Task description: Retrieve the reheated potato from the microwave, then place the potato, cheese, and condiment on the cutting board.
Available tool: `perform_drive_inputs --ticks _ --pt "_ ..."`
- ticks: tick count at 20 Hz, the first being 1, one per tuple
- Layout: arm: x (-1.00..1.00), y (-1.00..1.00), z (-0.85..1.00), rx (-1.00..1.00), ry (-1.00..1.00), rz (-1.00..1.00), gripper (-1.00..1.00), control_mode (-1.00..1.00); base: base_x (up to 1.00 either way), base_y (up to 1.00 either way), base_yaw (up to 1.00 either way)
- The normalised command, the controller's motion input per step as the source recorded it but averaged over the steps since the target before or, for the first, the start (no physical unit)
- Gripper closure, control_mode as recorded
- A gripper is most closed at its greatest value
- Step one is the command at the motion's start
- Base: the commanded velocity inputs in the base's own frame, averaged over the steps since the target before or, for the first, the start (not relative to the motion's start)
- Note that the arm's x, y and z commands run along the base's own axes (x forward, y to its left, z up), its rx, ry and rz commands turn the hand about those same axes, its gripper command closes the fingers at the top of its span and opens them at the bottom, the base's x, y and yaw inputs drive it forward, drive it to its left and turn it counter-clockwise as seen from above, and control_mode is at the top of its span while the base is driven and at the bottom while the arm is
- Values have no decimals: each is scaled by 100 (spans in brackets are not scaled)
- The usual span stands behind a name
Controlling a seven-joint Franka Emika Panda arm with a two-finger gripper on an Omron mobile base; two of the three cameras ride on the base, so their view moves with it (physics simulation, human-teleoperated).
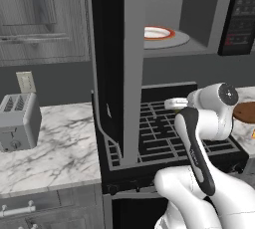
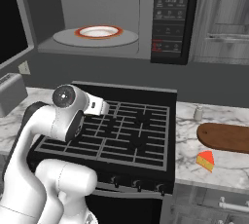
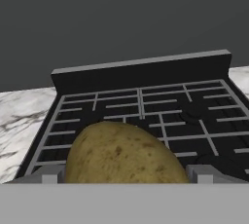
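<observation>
Potato (image 3: 125, 154): rounded, yellow-brown, speckled skin, sits between the jaws in the hand view, over the near part of the stove (image 3: 146, 106) grates. Jaws stand wide, a finger (image 3: 53, 174) at each side of the potato, so clamped on it

Microwave (image 2: 121, 18): door (image 1: 112, 68) swung open to the left, cavity holds a grey turntable with a white plate (image 2: 98, 32), orange-red rim, nothing on the plate. Button panel on the right side

Gripper (image 2: 99, 107) hangs over the left part of the stove, below the microwave, pointing right

Desk (image 2: 194, 140) right of stove: board (image 2: 226, 138), dark red-brown, oblong, lies flat with nothing on it. Cheese (image 2: 205, 160), yellow-orange wedge with red top, on the desk just near of the board's left end, apart from it. Condiment (image 2: 198, 113), small pale grey shaker, upright on the desk far-left of the board

Desk left of stove: grey toaster (image 1: 17, 121)
</observation>
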Motion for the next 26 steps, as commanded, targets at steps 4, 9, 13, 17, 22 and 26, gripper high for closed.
perform_drive_inputs --ticks 4,9,13,17,22,26 --pt "0 0 0 0 0 0 100 -100 0 0 0" --pt "0 0 0 0 0 0 100 -100 0 0 0" --pt "0 0 0 0 0 0 100 100 0 0 0" --pt "0 0 0 0 0 0 100 100 0 0 0" --pt "0 0 0 0 0 0 100 100 0 0 0" --pt "0 0 0 0 0 0 100 100 -14 -5 0"
